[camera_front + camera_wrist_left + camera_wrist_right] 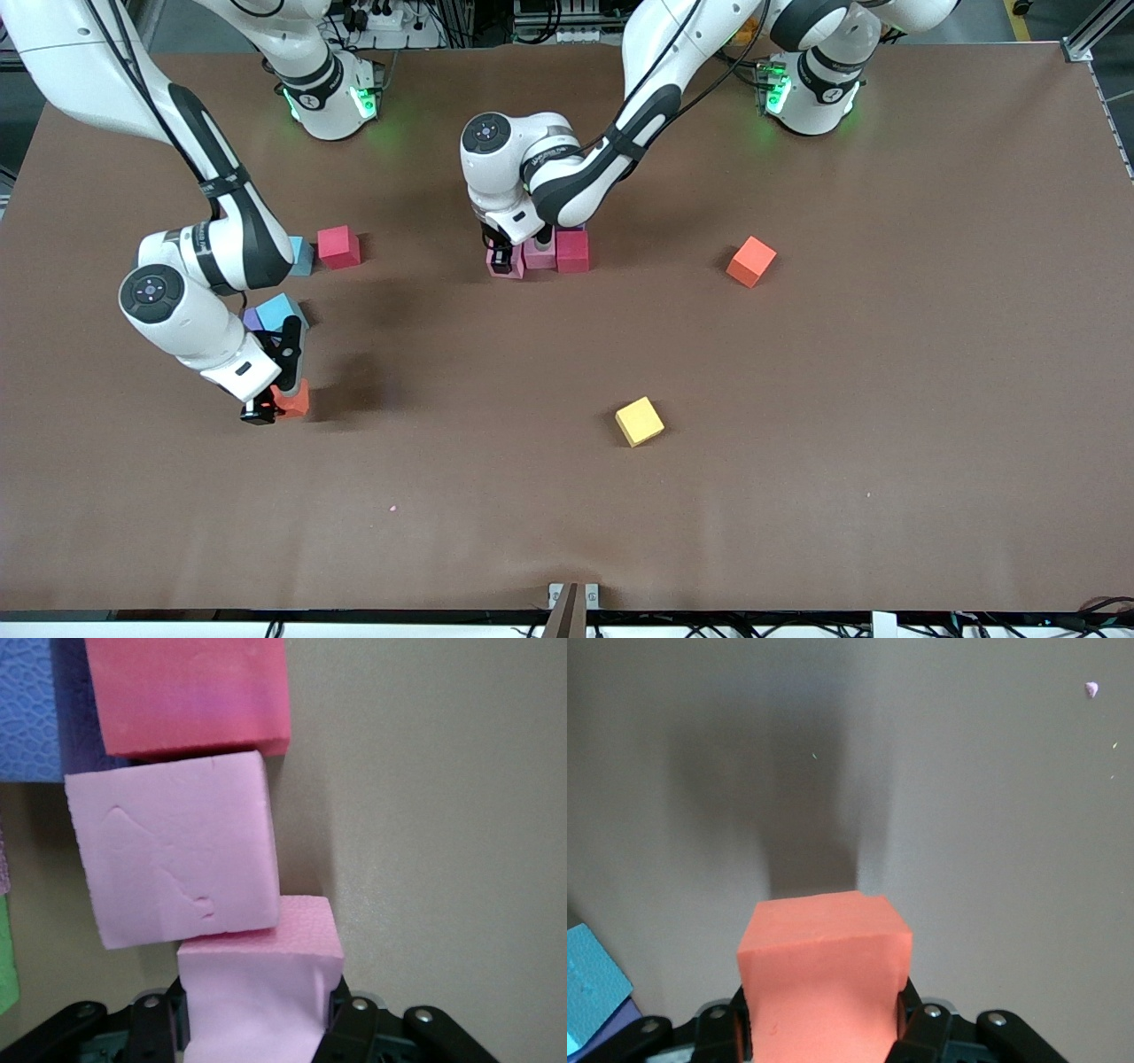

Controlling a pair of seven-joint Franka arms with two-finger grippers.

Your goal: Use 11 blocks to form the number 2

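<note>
Left gripper clamped on a pink block beside the pink row at table centre; right gripper clamped on an orange block, 8 o'clock from that row (light, soft foam: grip opposite flat faces, gently)

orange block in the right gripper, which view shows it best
The right wrist view: the orange block is at its bottom centre, clamped between the fingers. The front view shows only a corner of it; the left wrist view misses it.
</note>
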